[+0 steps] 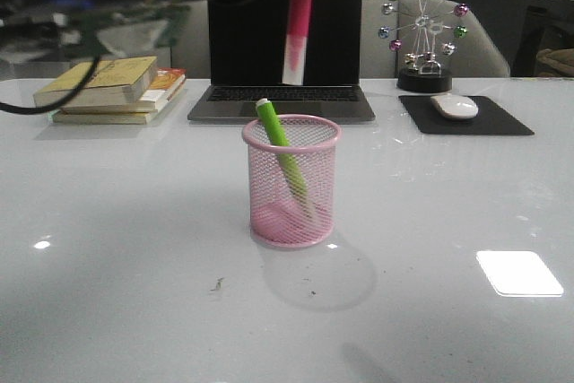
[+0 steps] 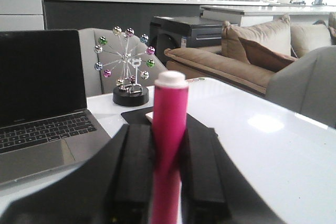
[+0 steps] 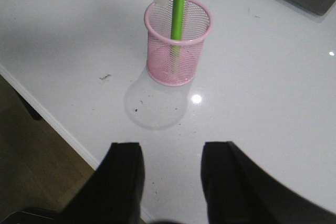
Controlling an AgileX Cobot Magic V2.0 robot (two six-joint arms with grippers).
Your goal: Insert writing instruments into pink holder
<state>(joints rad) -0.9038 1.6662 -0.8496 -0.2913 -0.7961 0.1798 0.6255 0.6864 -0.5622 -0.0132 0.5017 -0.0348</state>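
The left gripper (image 2: 168, 182) is seen pinching the magenta marker (image 2: 169, 145): both black fingers (image 2: 135, 171) are pressed flat against the barrel, one on each side, and the white end protrudes beyond them. In the front view the same marker (image 1: 298, 29) is held above the table, white end down, at roughly 12 o'clock from the pink holder (image 1: 292, 182) and apart from its rim.

The right gripper (image 3: 170, 179) is recorded as partly open, with nothing between its fingers (image 3: 122, 177) and no contact with any object; it hangs over the white table (image 1: 117, 248) near the table edge.

The lime green marker (image 1: 282, 152) is already lodged in the holder, leaning towards 11 o'clock, its upper end above the rim.

A laptop (image 1: 283, 51) is noted behind the holder at 12 o'clock.
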